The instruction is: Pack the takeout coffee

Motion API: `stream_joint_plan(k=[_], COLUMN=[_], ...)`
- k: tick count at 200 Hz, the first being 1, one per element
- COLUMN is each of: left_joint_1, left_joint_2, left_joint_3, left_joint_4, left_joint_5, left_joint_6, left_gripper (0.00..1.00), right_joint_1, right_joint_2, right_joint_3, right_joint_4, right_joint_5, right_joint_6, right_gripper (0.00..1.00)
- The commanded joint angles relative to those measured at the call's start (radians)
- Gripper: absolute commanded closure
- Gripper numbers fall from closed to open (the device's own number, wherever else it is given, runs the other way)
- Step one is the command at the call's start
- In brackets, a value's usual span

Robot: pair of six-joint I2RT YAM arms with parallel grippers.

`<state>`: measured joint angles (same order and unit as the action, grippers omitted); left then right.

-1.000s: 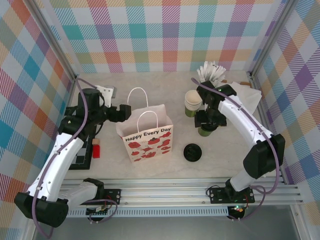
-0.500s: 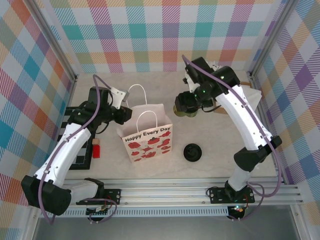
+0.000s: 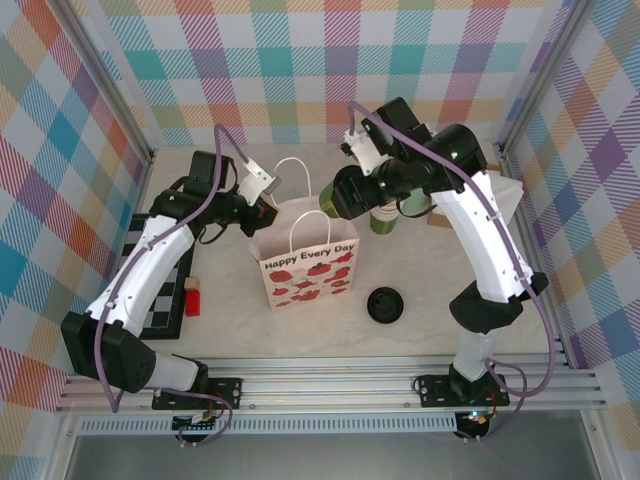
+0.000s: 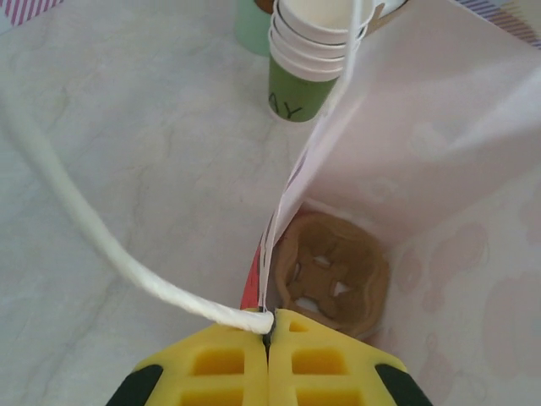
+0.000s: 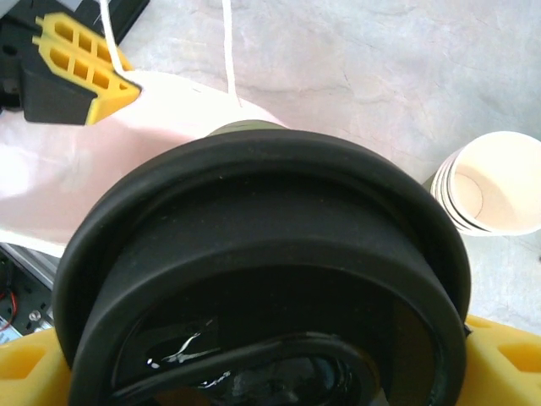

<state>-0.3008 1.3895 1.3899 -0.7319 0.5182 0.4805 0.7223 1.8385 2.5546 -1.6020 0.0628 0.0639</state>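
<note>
Gripping the black-lidded green paper cup (image 5: pixel 262 254) between my right jaws: probably light, crushable walls; left jaws pinch the white paper bag (image 3: pixel 305 270).

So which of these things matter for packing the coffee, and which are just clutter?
Job: takeout coffee, held by right end effector; paper gift bag, rim pinched by left end effector.
Lying about: stack of lidless cups; loose black lid; small red block.
</note>
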Motion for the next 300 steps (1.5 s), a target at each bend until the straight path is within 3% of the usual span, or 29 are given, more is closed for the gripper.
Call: stream_joint_plan(k=[1,42,121,145,156,178,202,244,274,284,300], left_joint_1=[-0.012,0.012,-0.033,-0.033,-0.018,0.034,0.052,0.045,0.029,0.029,0.023], left_joint_2=[-0.002,0.049,0.33,0.382,0.388,0.359,0.294,0.151,-0.005,-0.052,-0.088], left_joint_3=[0.046,0.101,0.441,0.544,0.577,0.585,0.546,0.43,0.36,0.328,0.268], left_joint_4=[-0.004,-0.014,-0.332,-0.434,-0.443,-0.419,-0.404,-0.406,-0.51,-0.514,-0.528], left_joint_5=[0.05,0.149,0.387,0.371,0.353,0.358,0.225,-0.138,-0.261,-0.25,-0.105], left_joint_6=[0.074,0.099,0.209,0.248,0.232,0.168,0.039,-0.476,-0.609,-0.634,-0.651], left_gripper=[0.95,0.94,0.89,0.82,0.7,0.28,0.1,0.02,0.0,0.0,0.04], right_joint_1=[0.023,0.088,0.174,0.172,0.168,0.145,0.126,0.118,0.112,0.111,0.111], right_joint_2=[0.028,0.063,0.147,0.15,0.141,0.13,0.13,0.132,0.14,0.143,0.148], right_joint_3=[-0.025,-0.074,-0.071,-0.083,-0.122,-0.183,-0.183,-0.217,-0.211,-0.214,-0.212], right_joint_4=[-0.022,-0.007,-0.011,-0.028,-0.027,-0.014,-0.015,0.004,0.035,0.045,0.045], right_joint_5=[0.004,-0.086,-0.103,-0.084,-0.072,-0.087,-0.075,-0.066,-0.086,-0.094,-0.095], right_joint_6=[-0.056,-0.123,-0.129,-0.108,-0.093,-0.064,-0.085,-0.121,-0.116,-0.118,-0.125], right_gripper=[0.52,0.52,0.53,0.53,0.54,0.54,0.54,0.54,0.54,0.54,0.53])
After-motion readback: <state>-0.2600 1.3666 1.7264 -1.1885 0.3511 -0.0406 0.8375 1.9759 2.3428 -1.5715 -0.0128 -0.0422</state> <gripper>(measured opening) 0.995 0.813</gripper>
